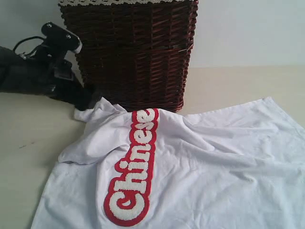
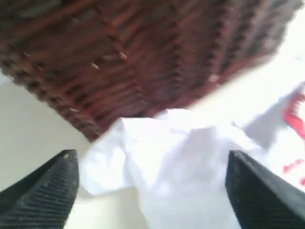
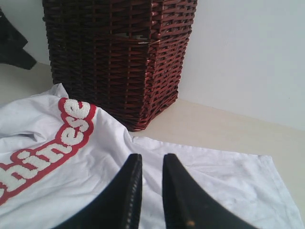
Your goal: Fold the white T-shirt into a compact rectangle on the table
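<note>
Jaws: left gripper (image 2: 152,160) spread wide, empty; right gripper (image 3: 148,160) slim gap, empty | white T-shirt (image 1: 205,157) crumpled on surface (image 1: 28,143), touching basket (image 1: 133,57) | lettering (image 1: 136,167) runs from near edge toward basket, body crosswise | near part cut off; collar not made out; left wrist view blurred

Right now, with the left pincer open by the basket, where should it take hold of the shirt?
Probably the raised, bunched corner of the shirt beside the basket. It stands up off the table, so the open left pincer can straddle it. Come down from the side away from the basket, which blocks the other.
</note>
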Action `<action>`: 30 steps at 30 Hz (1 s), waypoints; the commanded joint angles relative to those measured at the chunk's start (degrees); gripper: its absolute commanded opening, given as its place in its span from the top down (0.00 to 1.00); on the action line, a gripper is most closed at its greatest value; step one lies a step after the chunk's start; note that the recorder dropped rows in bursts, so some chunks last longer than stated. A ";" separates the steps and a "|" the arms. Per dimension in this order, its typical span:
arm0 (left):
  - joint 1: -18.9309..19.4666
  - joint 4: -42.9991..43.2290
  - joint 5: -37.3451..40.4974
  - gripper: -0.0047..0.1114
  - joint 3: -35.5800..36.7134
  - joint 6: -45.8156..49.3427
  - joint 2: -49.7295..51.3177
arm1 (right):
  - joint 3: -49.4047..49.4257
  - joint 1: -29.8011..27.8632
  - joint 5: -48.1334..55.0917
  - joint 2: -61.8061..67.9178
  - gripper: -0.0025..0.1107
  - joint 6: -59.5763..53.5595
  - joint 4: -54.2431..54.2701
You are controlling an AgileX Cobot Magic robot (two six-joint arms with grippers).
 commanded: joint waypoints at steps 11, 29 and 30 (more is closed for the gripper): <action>6.09 10.53 31.57 0.95 17.68 22.51 0.09 | 0.27 0.09 -0.25 -0.38 0.83 -0.14 -0.24; 6.09 27.80 55.73 0.96 18.76 19.18 4.37 | 0.27 0.09 -0.25 -0.38 0.83 -0.04 -0.23; 6.09 26.77 55.22 0.96 18.76 18.31 4.11 | 0.27 0.09 -0.25 -0.38 0.83 -0.04 -0.23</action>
